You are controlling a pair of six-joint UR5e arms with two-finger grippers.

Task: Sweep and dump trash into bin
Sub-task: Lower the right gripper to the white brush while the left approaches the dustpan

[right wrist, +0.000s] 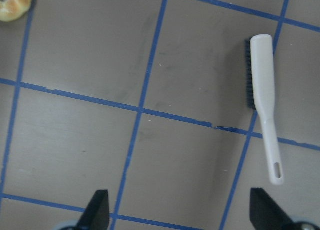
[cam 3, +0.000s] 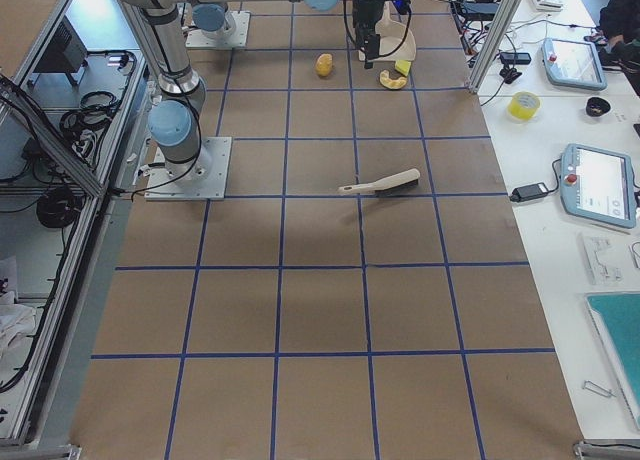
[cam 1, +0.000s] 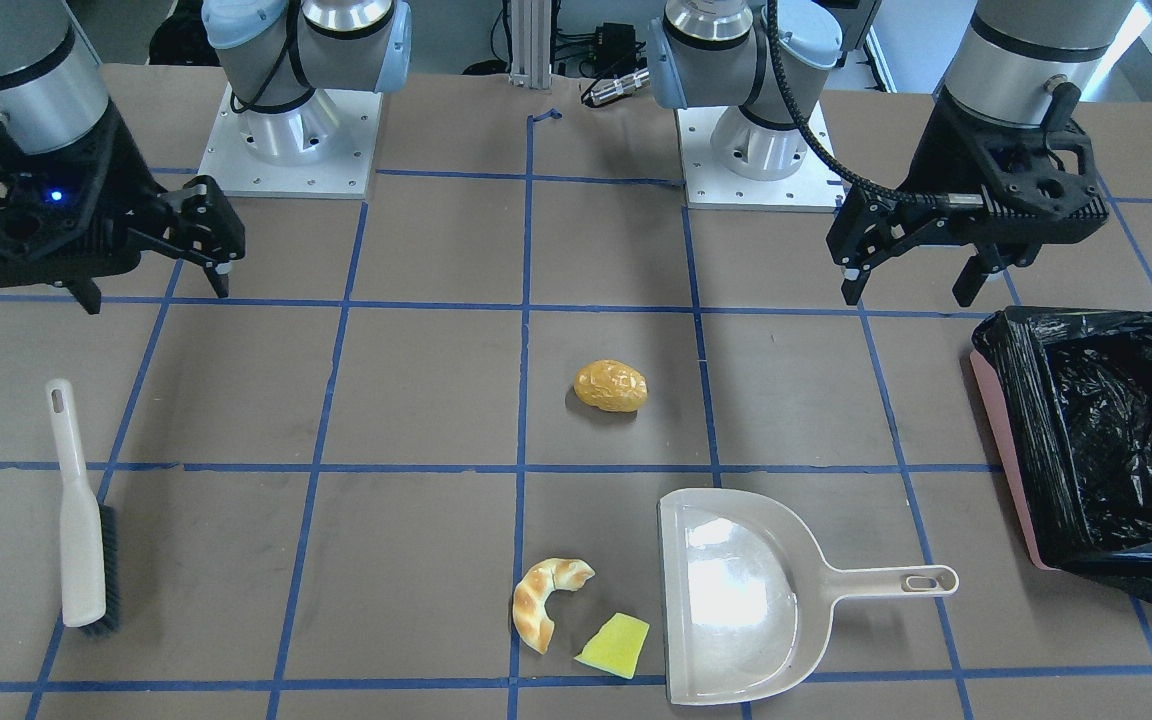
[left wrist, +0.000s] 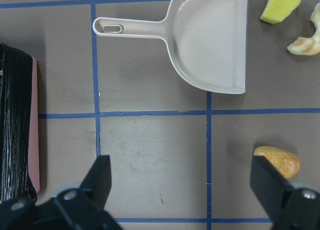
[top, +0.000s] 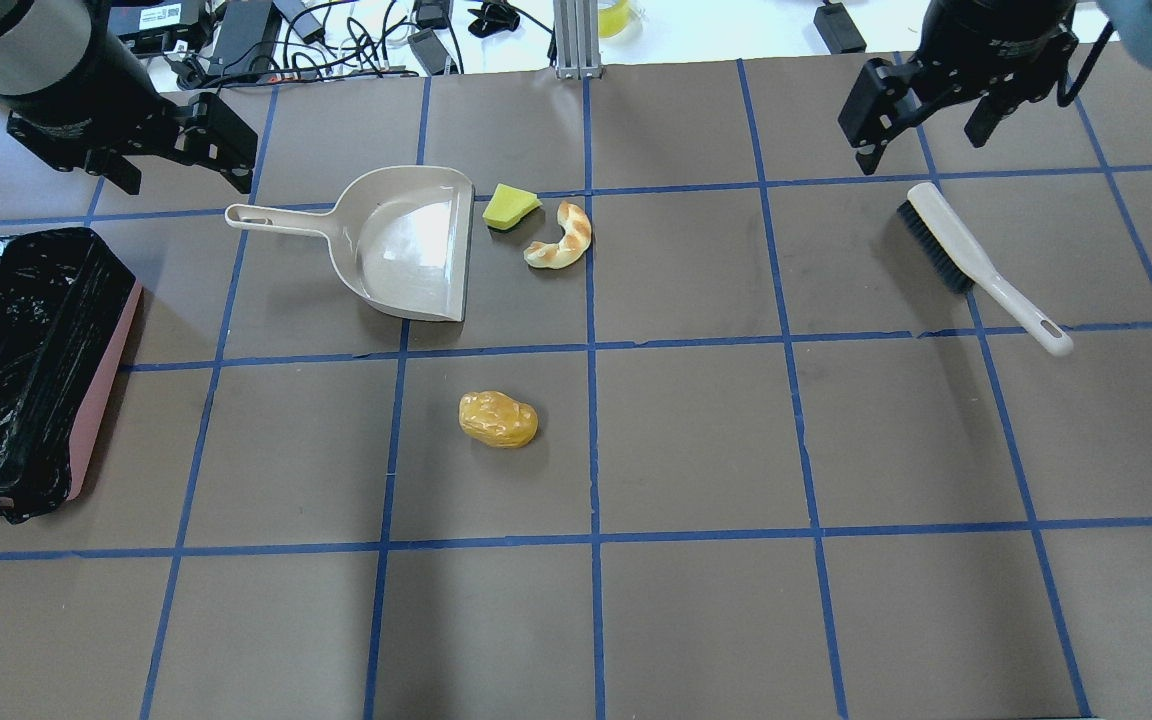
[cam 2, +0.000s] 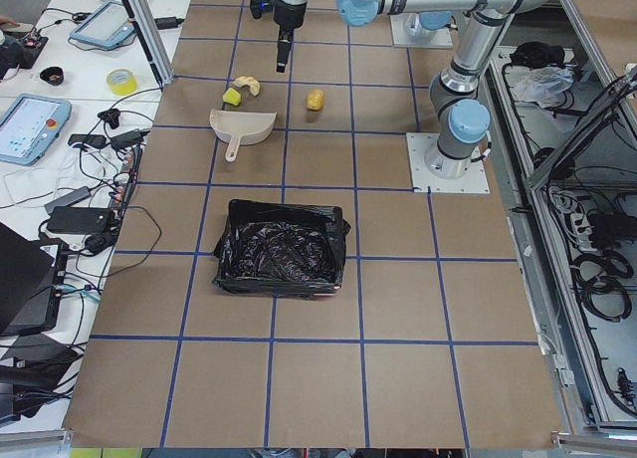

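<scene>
Well, at the bottom of the front view we saw the dustpan lying flat. Its open mouth faced the croissant piece and the yellow wedge, which lay just beside it in the bottom middle. A little farther up, in the middle of the frame, sat the bread roll, well apart from the pan. At the left edge lay the brush. At the right edge stood the bin with its black bag, and we could see no trash in it. Farthest back, our right gripper hung at the upper left and our left gripper at the upper right, both spread wide and holding nothing.

So we judged the job had not begun, since no tool was picked up. Next, we thought, the right gripper should drop to the brush handle and the left to the dustpan handle, each lining up with its thin handle before closing.
</scene>
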